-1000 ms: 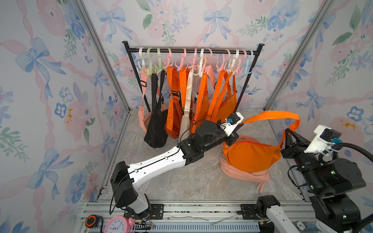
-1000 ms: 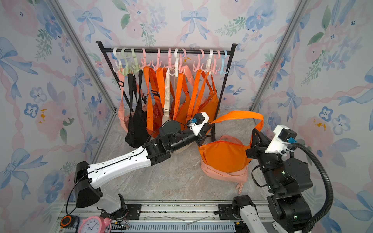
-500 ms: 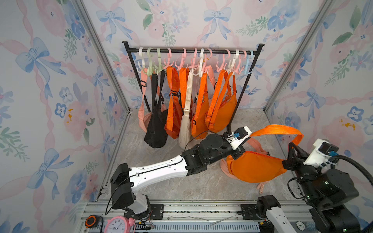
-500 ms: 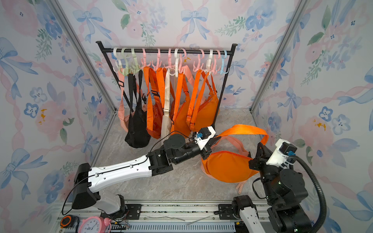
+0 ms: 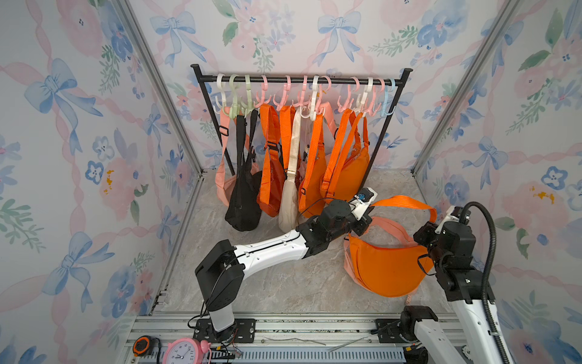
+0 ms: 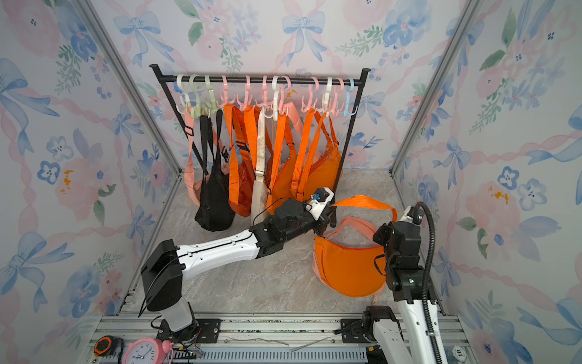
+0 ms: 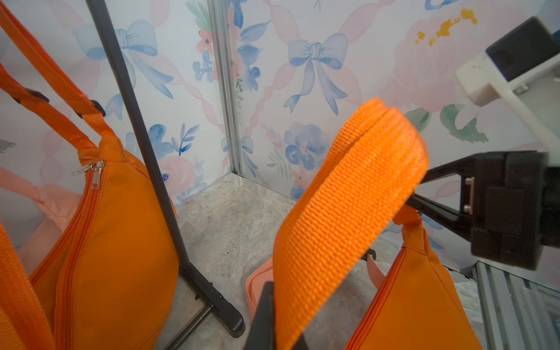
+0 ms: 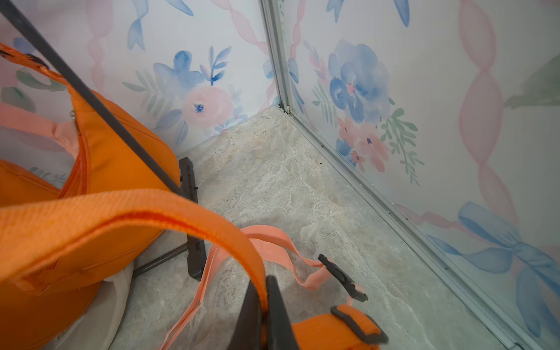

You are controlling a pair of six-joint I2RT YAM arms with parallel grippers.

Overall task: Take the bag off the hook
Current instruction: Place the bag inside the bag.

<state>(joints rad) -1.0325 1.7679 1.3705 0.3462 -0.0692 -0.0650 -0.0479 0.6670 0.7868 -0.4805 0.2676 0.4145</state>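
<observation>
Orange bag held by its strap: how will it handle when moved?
Probably floppy: the orange bag sags into a crescent. Its strap arches slack between left gripper and right gripper, so tugs likely lag. Coarse webbing seems unlikely to slip.

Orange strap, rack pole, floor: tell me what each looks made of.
The orange strap looks like woven webbing, likely nylon or polyester: coarse ribbed weave, matte. The rack pole seems to be metal tube with a dark matte coat: thin, straight, rigid. The floor has a marble look with grey-beige veins; real stone or printed sheet, I cannot tell.
</observation>
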